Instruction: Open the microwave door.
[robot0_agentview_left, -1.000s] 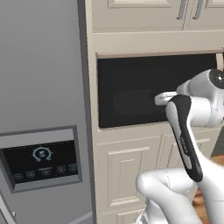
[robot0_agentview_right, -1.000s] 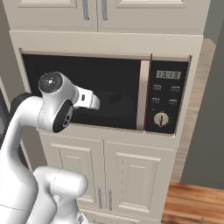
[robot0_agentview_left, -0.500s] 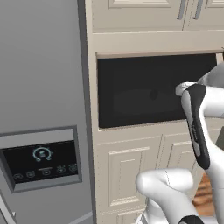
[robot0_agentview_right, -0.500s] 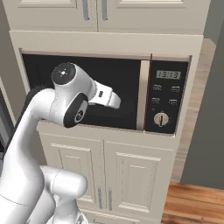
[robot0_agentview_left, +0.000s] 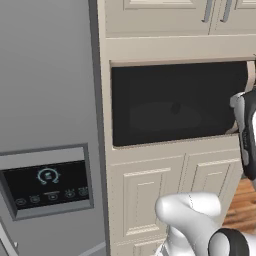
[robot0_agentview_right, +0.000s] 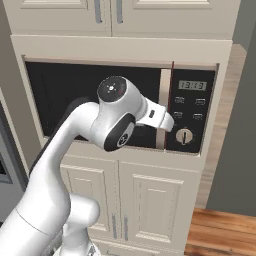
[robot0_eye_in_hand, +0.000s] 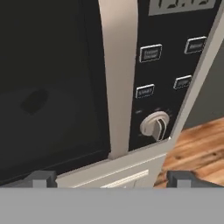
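**Door shut, wide jaws near the handle: the risks**

The tall grey refrigerator (robot0_agentview_left: 50, 100) with its small dark display panel (robot0_agentview_left: 47, 182) stands left of the cream panelled cabinets (robot0_agentview_right: 150, 195), and the built-in black-fronted microwave (robot0_agentview_right: 120, 107) sits in the cabinet column between upper and lower doors. The wide black glossy microwave door (robot0_agentview_left: 175, 105) lies flush and closed, so the task looks barely begun.

The white arm with dark joints (robot0_agentview_right: 107, 125) reaches across the door's front, and its wrist blocks much of the window in the right base view.

The vertical beige bar handle (robot0_eye_in_hand: 119, 74) runs down the door's right edge, just beside the black control strip (robot0_eye_in_hand: 170, 65) with its buttons and round silver knob (robot0_eye_in_hand: 154, 124).

The two-finger gripper (robot0_eye_in_hand: 111, 177) has its jaws spread wide apart with nothing between them. In the hand view the handle's lower end stands above the gap, roughly centred.

Likely failures, biggest first:
- The door swings on its left side, so a straight pull rather than an arc could drag the fingers off the bar.
- The aim sits low on the bar; closing here may catch only its bottom tip and slip off.
- Drifting right would put a fingertip (robot0_eye_in_hand: 181, 177) on the knob or buttons instead.
- Pressing forward too far could jam the tips against the door glass.
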